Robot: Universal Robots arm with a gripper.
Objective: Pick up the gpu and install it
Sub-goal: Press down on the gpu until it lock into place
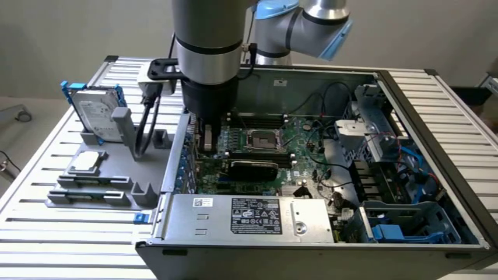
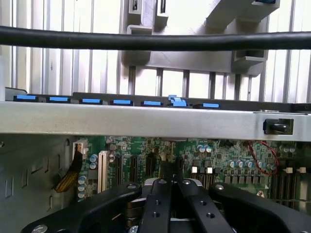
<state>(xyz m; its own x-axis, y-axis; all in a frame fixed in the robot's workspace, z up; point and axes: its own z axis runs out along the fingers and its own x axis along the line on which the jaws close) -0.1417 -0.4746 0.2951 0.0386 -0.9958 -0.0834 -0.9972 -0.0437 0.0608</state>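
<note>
Writing: a black-and-white label [image 1: 260, 214] sits on the silver power supply box [image 1: 311, 224] at the near edge of the computer case [image 1: 435, 134], with a smaller white sticker [image 1: 202, 202] beside it. The print on both is too small to read. The label on the hard drive [image 1: 97, 111] cannot be read either.
Claw: the claw [image 1: 205, 143] [image 2: 170, 183] is down inside the open case, over the expansion slots at the exterior view's left edge of the motherboard [image 1: 300, 137]. It is closed.
Gpu: the gpu [image 1: 253, 166] looks to be the black card standing across the board, just below the processor socket [image 1: 260, 139]. It is right beside the claw on the exterior view's right. The two do not touch.
In the way: a thick black cable [image 2: 155, 41] runs straight across the wrist view. Below it, the silver case wall [image 2: 146, 124] carries a row of blue clips [image 2: 121, 102].
Case contents: green motherboard, loose black wires [image 1: 335, 169], metal drive cages [image 1: 374, 128] and blue plastic bays [image 1: 397, 230] toward the exterior view's right.
Tray: a grey holder [image 1: 116, 201] lies on the slatted counter [image 1: 46, 245] outside the case. The hard drive stands upright in it in a blue frame, with a pale square part [image 1: 87, 160] and two long dark sticks [image 1: 86, 195] lying nearer.
</note>
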